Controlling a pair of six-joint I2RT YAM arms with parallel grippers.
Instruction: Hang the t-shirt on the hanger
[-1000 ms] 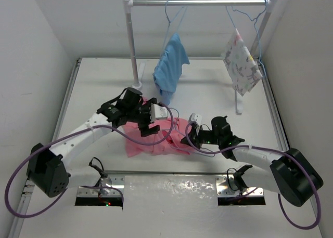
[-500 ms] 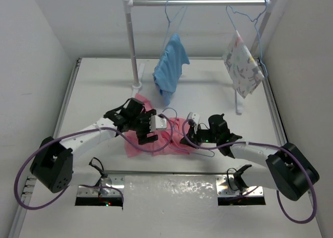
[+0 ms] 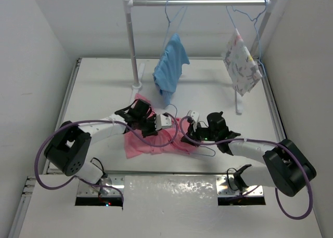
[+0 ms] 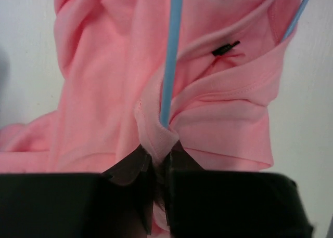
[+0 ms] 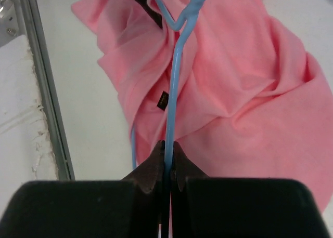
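Observation:
The salmon-pink t-shirt (image 3: 151,142) lies crumpled on the table between the two arms. My left gripper (image 3: 152,130) is down on its upper edge. In the left wrist view that gripper (image 4: 158,156) is shut on a ribbed fold of the t-shirt (image 4: 104,82), right beside the light-blue hanger wire (image 4: 170,56). My right gripper (image 5: 167,150) is shut on the hanger (image 5: 175,77), whose wire runs across the t-shirt (image 5: 244,82) to a twisted neck. In the top view the right gripper (image 3: 189,135) sits at the shirt's right edge, and a loop of the hanger (image 3: 208,151) pokes out.
A white clothes rack (image 3: 197,2) stands at the back. On it hang a light-blue shirt (image 3: 169,66) and a white patterned cloth (image 3: 241,64), each on its own hanger. A metal rail (image 5: 41,82) runs along the table's near edge.
My left gripper came down from above the t-shirt, open, and has shut on a fold of it. The right gripper stayed shut on the hanger and shifted slightly left.

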